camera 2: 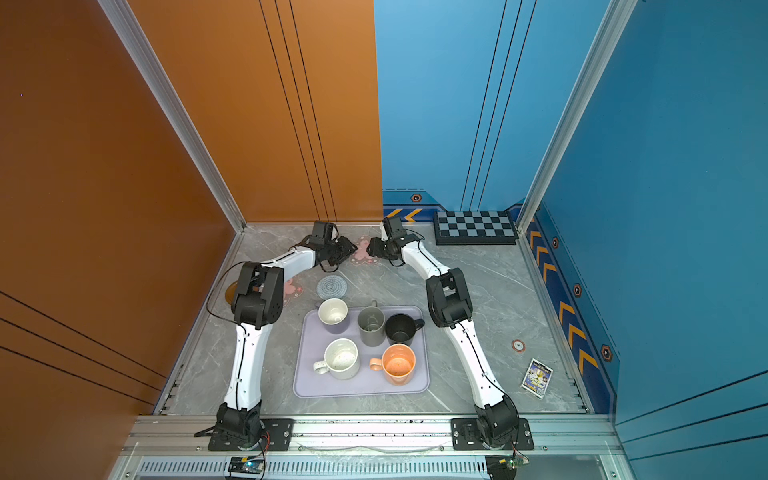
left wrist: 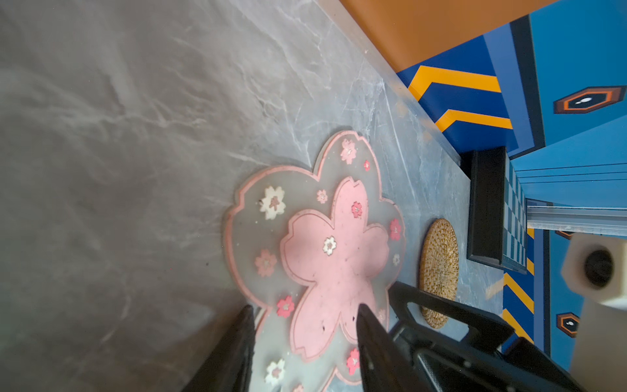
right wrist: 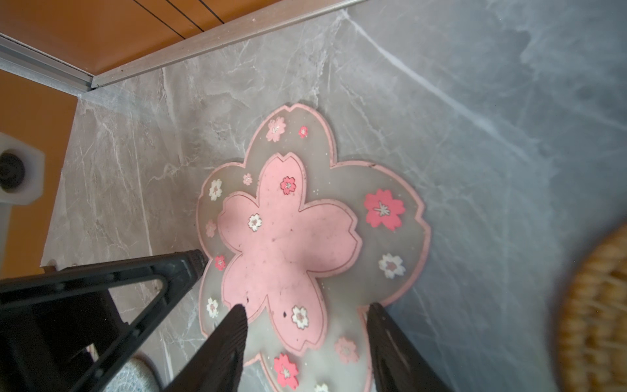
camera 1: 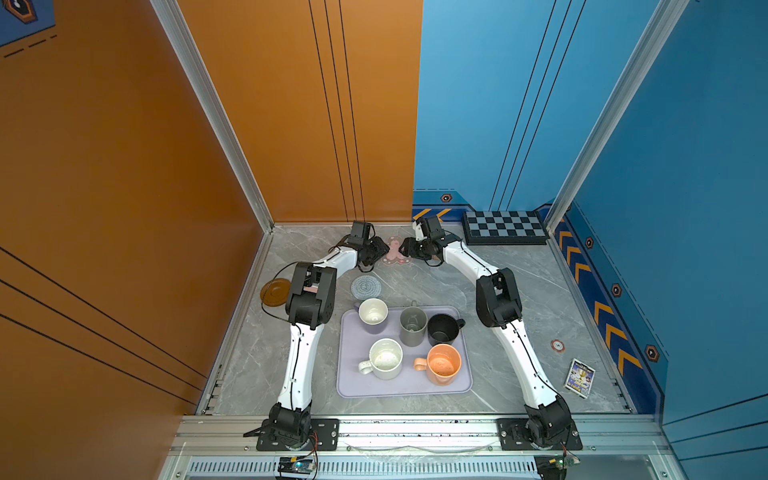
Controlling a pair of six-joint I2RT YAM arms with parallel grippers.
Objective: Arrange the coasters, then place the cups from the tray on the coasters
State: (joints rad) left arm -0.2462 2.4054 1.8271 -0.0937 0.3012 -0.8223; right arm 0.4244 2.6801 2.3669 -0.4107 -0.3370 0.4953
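Observation:
A pink flower-shaped coaster [camera 1: 395, 250] [left wrist: 325, 251] [right wrist: 288, 237] lies flat at the far middle of the table. My left gripper [camera 1: 380, 251] [left wrist: 305, 309] and right gripper [camera 1: 405, 248] [right wrist: 307, 307] face each other over it, both open with nothing held. A tan rattan coaster [left wrist: 438, 271] lies just to the right of it. A grey-blue woven coaster [camera 1: 366, 286], a brown disc coaster [camera 1: 275, 292] and a second pink flower coaster [camera 2: 293, 289] lie on the left. The lavender tray [camera 1: 405, 388] holds lavender [camera 1: 373, 316], grey [camera 1: 413, 326], black [camera 1: 444, 328], white speckled [camera 1: 385, 359] and orange [camera 1: 444, 365] cups.
A black checkered board [camera 1: 503, 227] stands against the back wall at the far right. A small round red-and-white token [camera 1: 557, 345] and a card box [camera 1: 580, 377] lie near the right wall. Walls enclose the table on three sides.

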